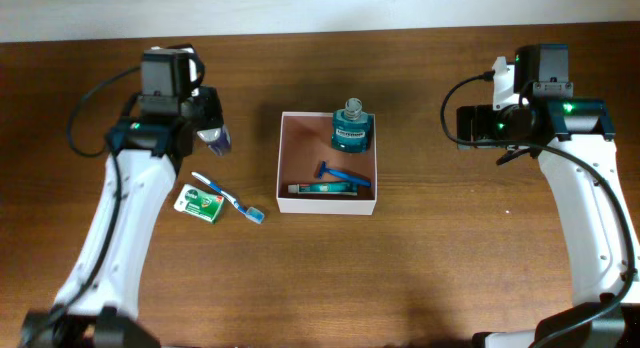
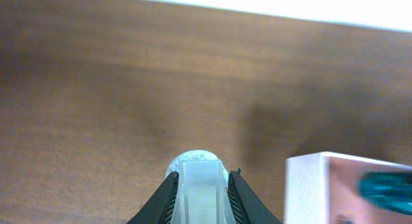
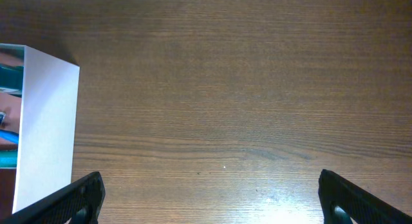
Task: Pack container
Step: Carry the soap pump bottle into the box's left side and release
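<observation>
A blue toothbrush [image 1: 228,196] beside a green packet [image 1: 199,202], perhaps soap, on wooden table [image 1: 420,278].

— How is the left gripper [image 2: 202,177] set?
— Its fingers [image 2: 161,201] pinch a pale translucent piece [image 2: 201,193] squarely between them, its rounded end just past the tips.
— And the right gripper [image 3: 209,185]?
— Jaws spread wide, tips far apart.
— The arms?
— The left arm [image 1: 130,203] and right arm [image 1: 590,208] both reach forward, wrists turned inward.
</observation>
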